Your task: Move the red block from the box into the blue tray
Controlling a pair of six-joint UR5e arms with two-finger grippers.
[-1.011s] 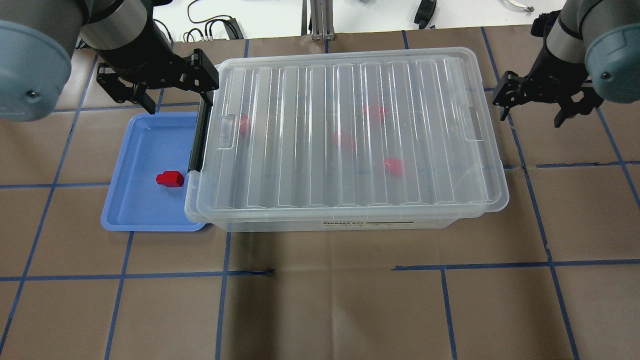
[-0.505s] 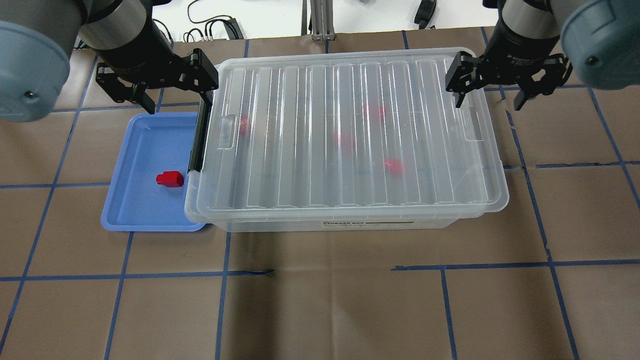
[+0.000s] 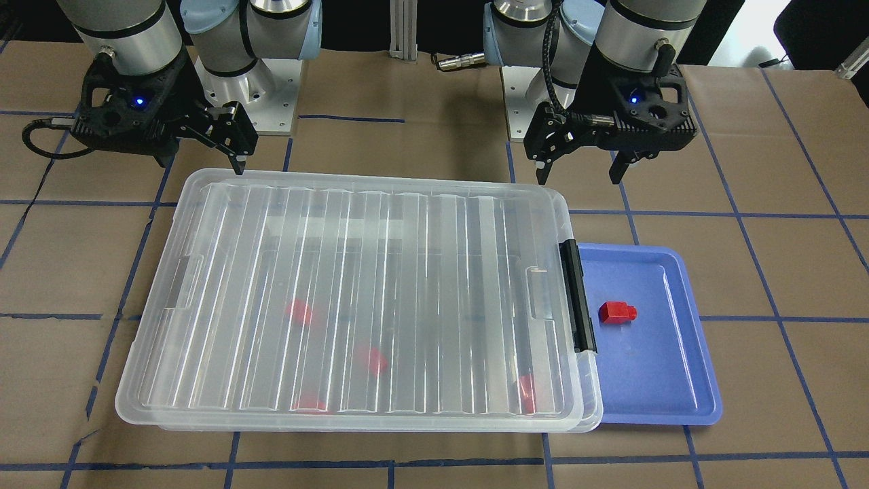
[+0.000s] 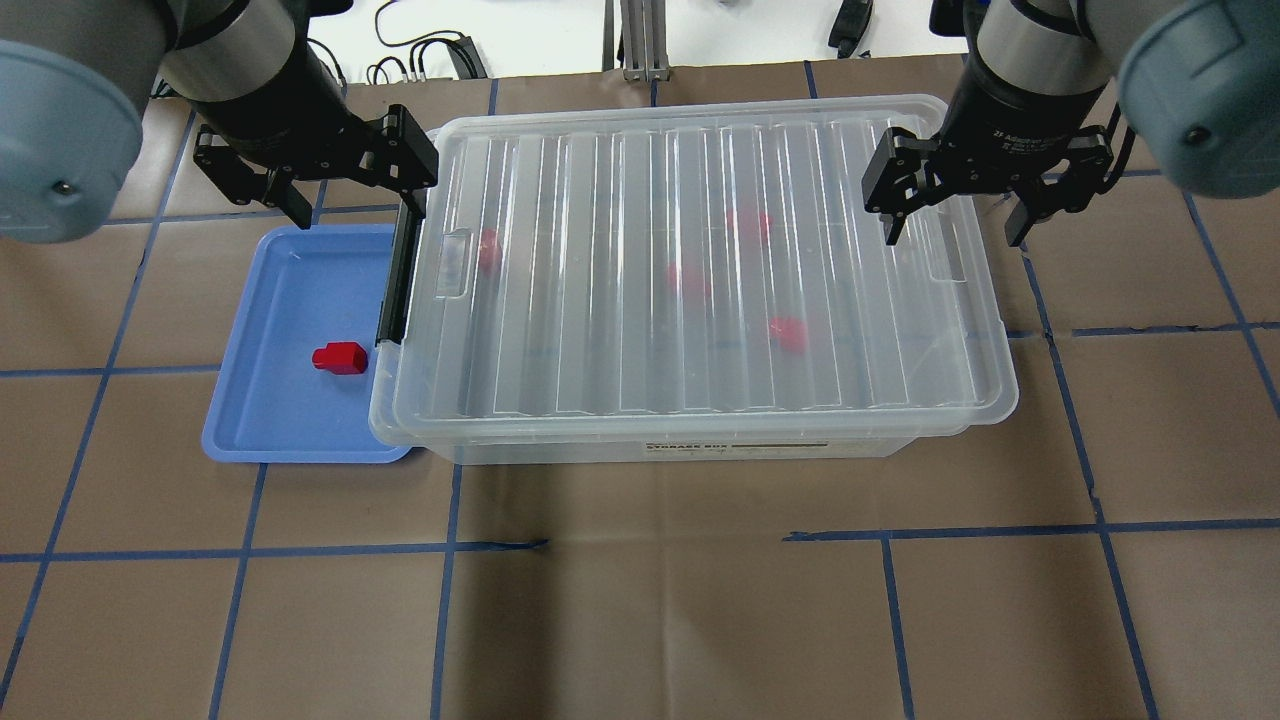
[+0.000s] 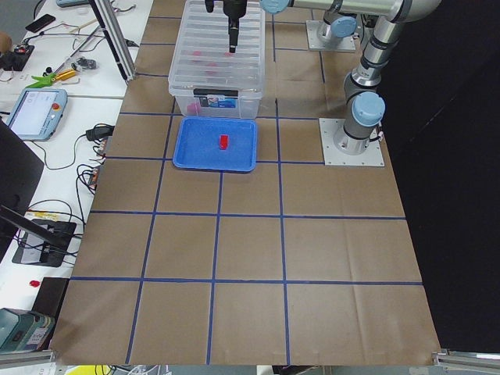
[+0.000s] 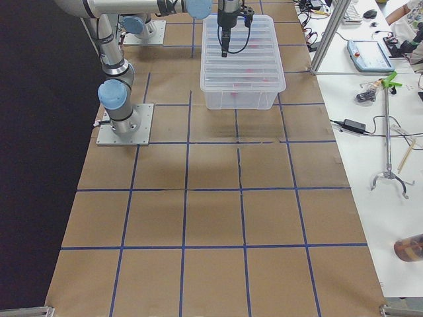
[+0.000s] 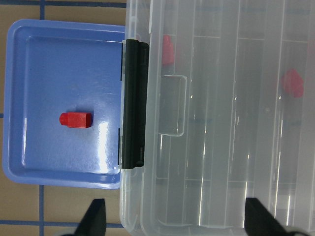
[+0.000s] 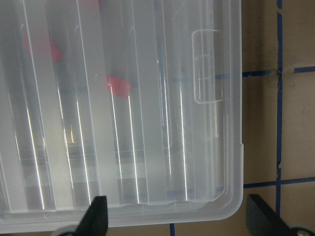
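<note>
One red block (image 4: pixel 340 357) lies in the blue tray (image 4: pixel 290 300), also seen in the left wrist view (image 7: pixel 75 119). The tray sits against the box's (image 4: pixel 600 330) left end, by its black latch (image 4: pixel 397 270). The ribbed lid is on the box, and several red blocks (image 4: pixel 688 280) show blurred through it. My left gripper (image 4: pixel 355 195) is open and empty above the tray's far edge and the box's left corner. My right gripper (image 4: pixel 952 238) is open and empty above the box's right end, over the lid's tab (image 8: pixel 206 66).
The table is covered in brown paper with a blue tape grid (image 4: pixel 450 545). Cables (image 4: pixel 420 55) and a metal post (image 4: pixel 640 40) lie beyond the far edge. The arm bases (image 3: pixel 271 88) stand behind the box in the front-facing view.
My right gripper has moved left, from beside the box's right end to above its right end, and risen. The left gripper, box, tray and blocks have not moved.
</note>
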